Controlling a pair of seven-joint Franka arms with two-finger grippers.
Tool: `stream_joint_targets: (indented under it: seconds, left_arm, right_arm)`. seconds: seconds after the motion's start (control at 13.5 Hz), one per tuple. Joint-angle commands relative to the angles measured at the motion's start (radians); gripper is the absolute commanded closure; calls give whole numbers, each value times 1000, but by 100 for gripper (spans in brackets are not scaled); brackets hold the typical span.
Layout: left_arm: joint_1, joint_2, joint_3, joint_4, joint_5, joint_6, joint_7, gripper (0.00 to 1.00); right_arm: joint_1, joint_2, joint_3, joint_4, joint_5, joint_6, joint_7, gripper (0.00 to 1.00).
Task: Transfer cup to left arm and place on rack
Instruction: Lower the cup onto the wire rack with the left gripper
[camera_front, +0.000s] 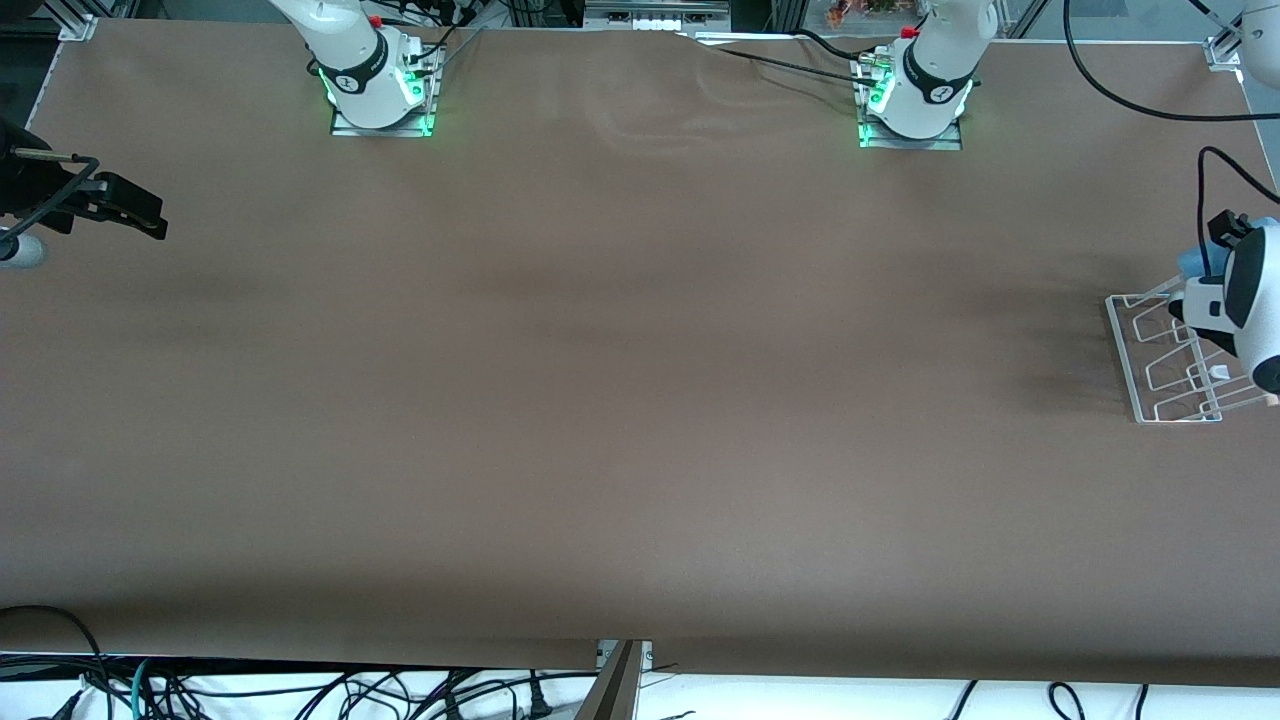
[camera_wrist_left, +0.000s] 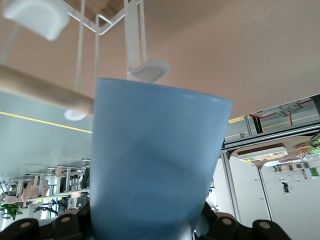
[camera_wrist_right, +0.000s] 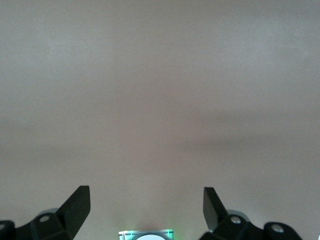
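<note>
Presently the left gripper (camera_wrist_left: 145, 227) held the cup (camera_wrist_left: 152, 165) by its base, mouth toward the rack (camera_front: 1165, 365) prongs just beside it, while the right gripper (camera_wrist_right: 146, 202) waited wide apart.

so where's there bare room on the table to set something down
Bare brown table runs from the two arm bases down to the camera-side edge. The only crowded spot is the left arm's end, where the left gripper holds the cup over the rack. The right gripper waits open at its own end.

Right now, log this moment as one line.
left end effector: shut on cup, over rack | right end effector: open, empty, waiting
</note>
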Motion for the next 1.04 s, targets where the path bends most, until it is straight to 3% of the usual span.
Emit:
stream_joint_targets:
  seconds: [0.0, 0.15, 0.44, 0.96]
  left_arm:
    - [-17, 24, -3, 35, 31, -39, -28, 100]
    - [-20, 33, -3, 37, 37, -39, -33, 100]
    - [-20, 106, -3, 127, 72, -51, -33, 100]
    - [-34, 119, -5, 132, 69, -64, -39, 100]
  right_arm:
    - [-6, -8, 6, -3, 3, -4, -15, 0]
    - [-8, -8, 4, -3, 3, -4, -13, 0]
    - [-9, -8, 4, -3, 3, -2, -13, 0]
    - [-11, -6, 3, -3, 3, -2, -13, 0]
